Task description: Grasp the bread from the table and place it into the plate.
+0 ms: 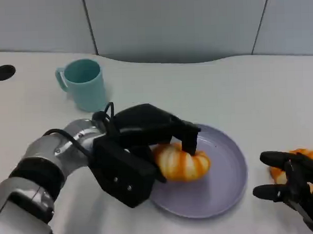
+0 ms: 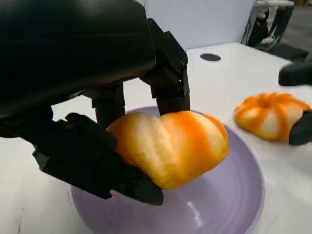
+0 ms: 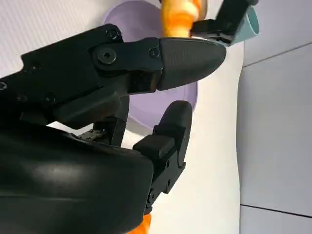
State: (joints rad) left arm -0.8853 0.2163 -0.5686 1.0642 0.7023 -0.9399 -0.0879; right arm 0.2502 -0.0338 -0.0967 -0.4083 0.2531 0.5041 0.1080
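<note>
My left hand (image 1: pixel 142 148) grips an orange-and-white striped bread (image 1: pixel 181 162) between thumb and fingers, just above the left part of the purple plate (image 1: pixel 226 186). The left wrist view shows this bread (image 2: pixel 170 146) held close over the plate (image 2: pixel 229 209), with fingers (image 2: pixel 168 83) behind it. A second, similar bread (image 1: pixel 307 155) lies on the table right of the plate. My right hand (image 1: pixel 290 187) sits beside it with fingers apart and nothing between them. In the right wrist view the right hand (image 3: pixel 122 97) is in front of the plate (image 3: pixel 161 105) and the held bread (image 3: pixel 180 17).
A teal mug (image 1: pixel 84 83) stands at the back left of the white table. A round black hole (image 1: pixel 3 72) sits in the table's far left corner. The second bread (image 2: pixel 270 114) lies near the plate's rim. A grey wall runs behind the table.
</note>
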